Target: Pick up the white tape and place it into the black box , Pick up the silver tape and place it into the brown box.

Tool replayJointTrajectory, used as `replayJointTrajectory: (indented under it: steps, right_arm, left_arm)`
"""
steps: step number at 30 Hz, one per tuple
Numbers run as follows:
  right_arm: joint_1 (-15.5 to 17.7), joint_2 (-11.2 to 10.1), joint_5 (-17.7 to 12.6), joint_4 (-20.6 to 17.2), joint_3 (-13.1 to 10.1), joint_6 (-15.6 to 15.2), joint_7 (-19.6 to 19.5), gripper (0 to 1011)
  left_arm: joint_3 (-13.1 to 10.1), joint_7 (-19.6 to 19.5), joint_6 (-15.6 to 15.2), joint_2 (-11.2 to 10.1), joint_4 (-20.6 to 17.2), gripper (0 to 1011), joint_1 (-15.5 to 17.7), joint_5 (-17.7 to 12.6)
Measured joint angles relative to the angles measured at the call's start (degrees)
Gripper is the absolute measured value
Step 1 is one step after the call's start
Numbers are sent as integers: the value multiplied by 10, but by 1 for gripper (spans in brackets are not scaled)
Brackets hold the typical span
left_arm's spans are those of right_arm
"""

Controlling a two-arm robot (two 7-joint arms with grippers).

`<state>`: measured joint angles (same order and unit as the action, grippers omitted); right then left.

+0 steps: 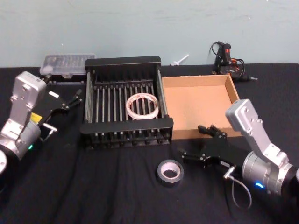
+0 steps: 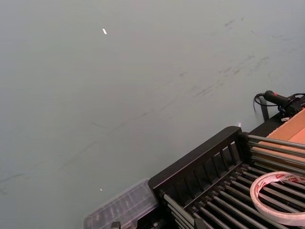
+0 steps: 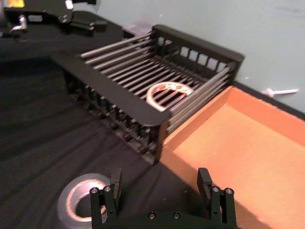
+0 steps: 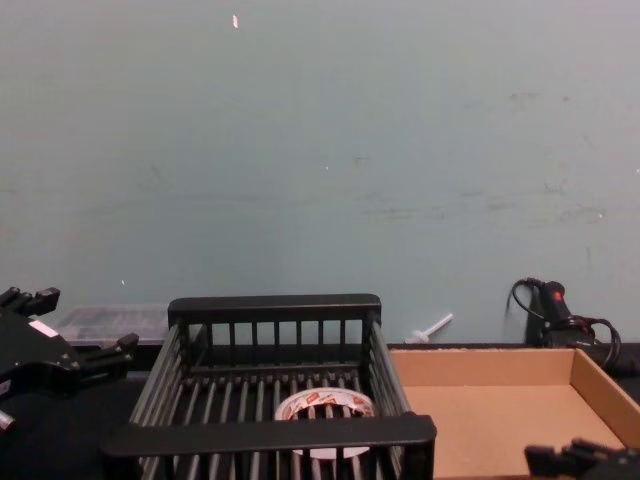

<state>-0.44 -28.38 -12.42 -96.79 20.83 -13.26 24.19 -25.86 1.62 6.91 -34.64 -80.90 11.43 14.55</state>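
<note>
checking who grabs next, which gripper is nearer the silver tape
Right. The right gripper hangs open just beside the silver tape on the black cloth; the left gripper sits far off, beyond the black box.

From my head camera I see the black box (image 1: pixel 126 122) at the middle of the dark worktop (image 1: pixel 93 196), with the white tape (image 1: pixel 143 106) lying flat on its slatted floor, toward its right side. The brown box (image 1: pixel 201 105) sits touching the crate's right wall. The silver tape (image 1: pixel 169 172) lies flat on the worktop in front of the gap between both boxes. My right hand (image 1: pixel 202 142) hovers just right of that roll, fingers spread apart. My left hand (image 1: pixel 69 103) hangs left of the crate, fingers apart. A clear plastic case (image 1: pixel 64 65) rests behind the crate's left corner.
</note>
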Motion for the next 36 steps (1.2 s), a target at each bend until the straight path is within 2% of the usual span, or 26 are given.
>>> replayJointTrajectory:
  steps: [3,9,13,25,36]
  right_arm:
    - [-1,-4,0,-4,6,-11,3,1003]
    - [-11,-12,0,-13,23,-59,12,1002]
    - [-19,-14,-1,-13,31,-77,16,1002]
    - [-55,-9,2,5,64,-111,28,1002]
    - [-73,-7,9,21,77,-132,29,1002]
  left_arm:
    - [0,0,0,0,0,1002,0,0]
    - [0,0,0,0,0,1001,0,0]
    - [0,0,0,0,0,1001,0,0]
    - [0,0,0,0,0,1001,0,0]
    - [0,0,0,0,0,1001,0,0]
